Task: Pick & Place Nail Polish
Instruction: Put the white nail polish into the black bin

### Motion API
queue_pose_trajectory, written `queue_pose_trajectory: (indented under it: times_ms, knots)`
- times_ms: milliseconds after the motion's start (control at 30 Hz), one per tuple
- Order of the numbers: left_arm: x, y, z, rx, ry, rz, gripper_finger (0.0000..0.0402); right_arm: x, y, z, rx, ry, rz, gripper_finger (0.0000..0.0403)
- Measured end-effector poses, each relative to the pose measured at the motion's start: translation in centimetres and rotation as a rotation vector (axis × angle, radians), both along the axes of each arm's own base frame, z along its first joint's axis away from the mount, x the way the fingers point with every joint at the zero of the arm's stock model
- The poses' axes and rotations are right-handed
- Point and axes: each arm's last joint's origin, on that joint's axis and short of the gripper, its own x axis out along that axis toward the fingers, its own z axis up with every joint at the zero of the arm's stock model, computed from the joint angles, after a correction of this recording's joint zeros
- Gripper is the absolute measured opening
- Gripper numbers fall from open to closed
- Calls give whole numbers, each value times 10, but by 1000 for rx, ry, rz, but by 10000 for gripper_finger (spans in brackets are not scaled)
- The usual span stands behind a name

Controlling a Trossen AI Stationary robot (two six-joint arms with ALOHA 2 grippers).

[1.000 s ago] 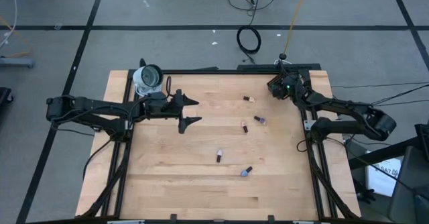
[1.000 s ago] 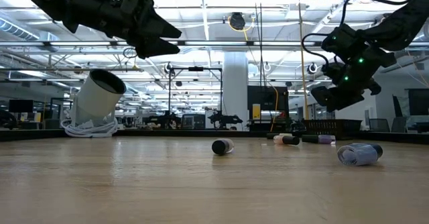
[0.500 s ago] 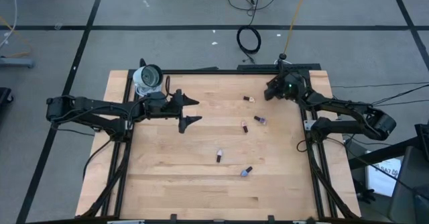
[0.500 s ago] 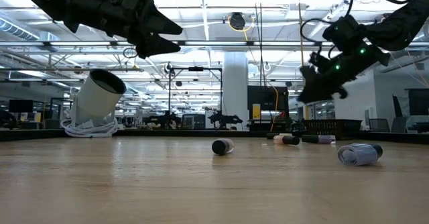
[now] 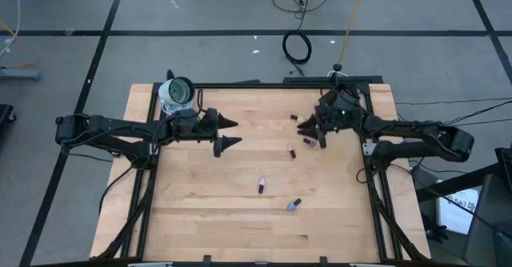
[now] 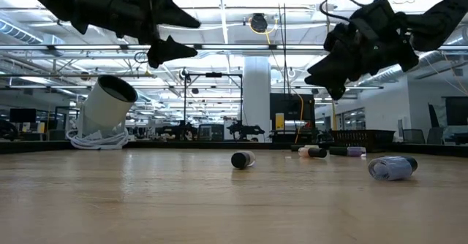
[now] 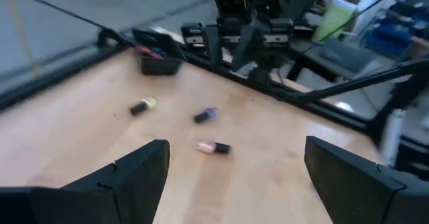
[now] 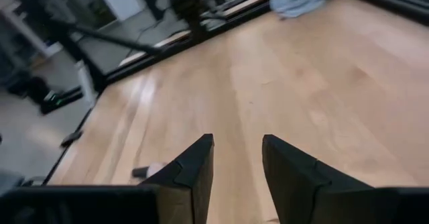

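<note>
Several tiny nail polish bottles lie on their sides on the wooden table: a beige one (image 5: 296,117), a purple one (image 5: 310,142), a pink one (image 5: 291,150), a whitish one (image 5: 261,186) and a blue one (image 5: 294,205). The left wrist view shows the beige (image 7: 143,106), purple (image 7: 206,115) and pink (image 7: 213,147) ones. My right gripper (image 5: 314,133) hangs open and empty above the purple bottle, clear of the table in the low view (image 6: 322,79). My left gripper (image 5: 234,133) is open and empty, held high at the table's left middle.
A white cylinder (image 5: 174,93) lies on a coil of cord at the far left corner. A small black box (image 7: 157,56) with bottles in it sits at the far right. A black frame (image 5: 264,85) borders the table. Bare wood lies toward the near edge.
My right gripper has swung from the far right corner toward the table's left and near side, turning as it went, and now hangs over the bottles in the far middle. The bottles have not moved.
</note>
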Motion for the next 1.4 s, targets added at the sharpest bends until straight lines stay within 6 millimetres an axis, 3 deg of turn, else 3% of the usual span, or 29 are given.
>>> queue_pose_trajectory:
  times_ms: [167,400,533,667,833,1000,1167,1400]
  knots:
    - [11,-24,8,-82,51,-167,340,6,12,0,-65,-9,80,116]
    - [52,-91,20,29,251,-266,340,8,14,2,-119,-32,103,116]
    - [84,-121,16,24,424,-200,340,8,14,5,-136,-57,99,116]
    - [113,-138,0,-38,634,-87,340,9,13,6,-145,-73,97,116]
    - [146,-149,-25,-137,796,12,340,9,13,10,-163,-105,95,116]
    - [169,-148,-52,-250,852,89,340,9,12,14,-190,-145,89,116]
    - [171,-133,-72,-364,949,200,340,8,6,20,-233,-201,59,116]
    - [162,-120,-81,-424,1075,314,340,4,-2,25,-266,-239,15,116]
